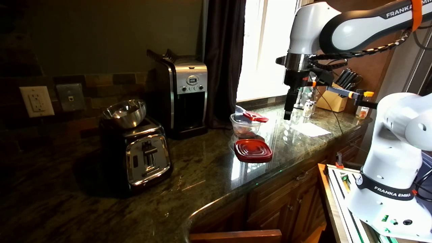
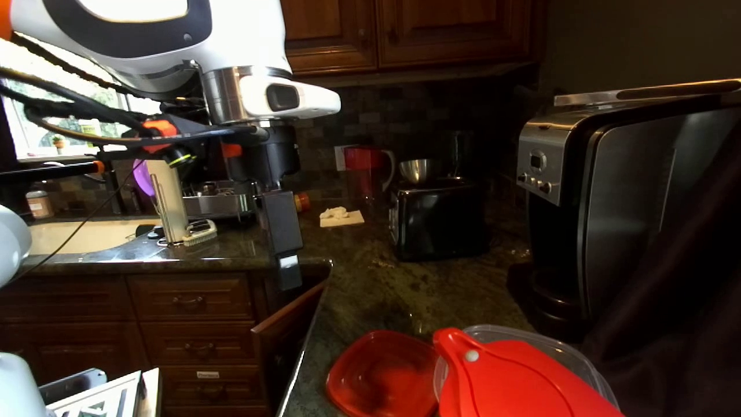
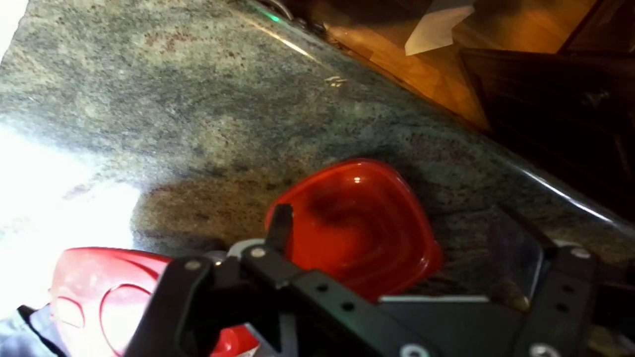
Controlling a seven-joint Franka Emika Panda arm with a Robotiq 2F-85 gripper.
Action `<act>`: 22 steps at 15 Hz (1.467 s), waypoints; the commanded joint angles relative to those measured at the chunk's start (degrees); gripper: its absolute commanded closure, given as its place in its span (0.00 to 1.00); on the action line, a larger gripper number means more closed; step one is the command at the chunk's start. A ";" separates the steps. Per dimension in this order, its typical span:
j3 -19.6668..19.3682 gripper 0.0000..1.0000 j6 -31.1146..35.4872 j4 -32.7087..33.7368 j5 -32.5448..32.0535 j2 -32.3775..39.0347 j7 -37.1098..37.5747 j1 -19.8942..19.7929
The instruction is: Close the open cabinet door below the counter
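The cabinet door (image 1: 236,235) shows in an exterior view as a thin warm-brown top edge at the bottom, sticking out below the counter (image 1: 199,155). In an exterior view the door (image 2: 289,313) stands open at an angle under the counter's edge (image 2: 370,295). My gripper (image 1: 287,116) hangs pointing down above the counter, well apart from the door; it also shows in an exterior view (image 2: 289,272). In the wrist view its fingers (image 3: 402,238) are spread wide with nothing between them, above the counter (image 3: 198,104). Most of the door's face is hidden.
A red lid (image 3: 357,228) lies on the counter below the gripper. A clear bowl (image 1: 244,128) with a red lid stands beside it. A toaster (image 1: 148,158), a coffee maker (image 1: 190,77) and a knife block (image 1: 332,99) stand on the counter. The robot's cart (image 1: 332,182) stands by the cabinets.
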 commanded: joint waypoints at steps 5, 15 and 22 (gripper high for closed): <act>2.05 0.00 -1.86 4.31 11.61 4.19 -7.68 15.46; 6.34 0.00 9.02 2.72 13.76 7.62 -8.61 21.21; 7.25 0.00 33.15 1.14 30.29 20.85 -13.53 37.07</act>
